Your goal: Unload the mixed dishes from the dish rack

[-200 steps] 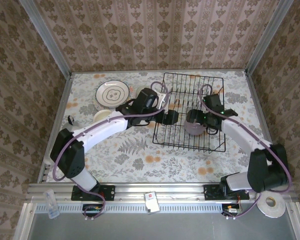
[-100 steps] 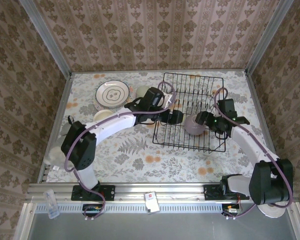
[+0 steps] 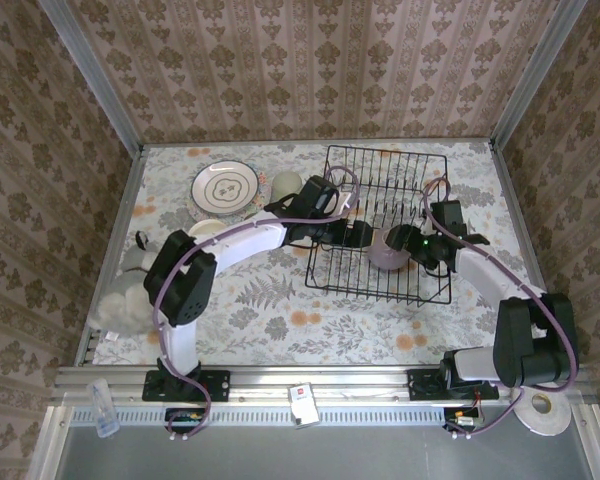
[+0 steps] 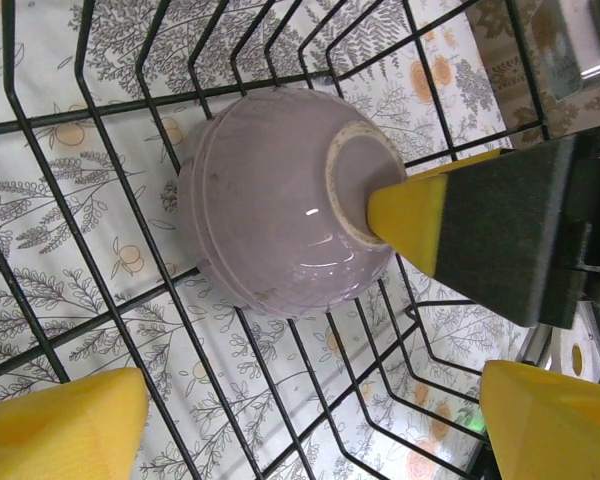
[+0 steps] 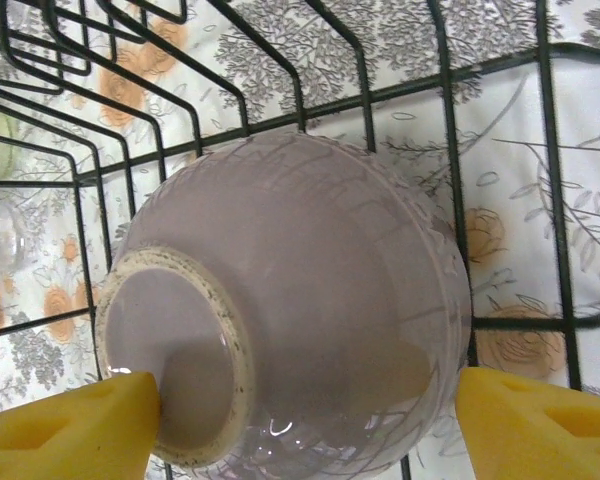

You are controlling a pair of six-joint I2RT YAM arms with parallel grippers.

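- flowered tablecloth, papered walls close on three sides; patterned plate and cream bowl sit out on the cloth, left of the dish rack.
- lavender bowl lies foot-up in the rack, the one dish i can spot there.
- right gripper straddles it, one pad on the foot ring. clamped or not? can't tell.
- left gripper gapes wide, empty, just beside.
- rack hems the bowl in; straight up looks free, bare cloth in front.
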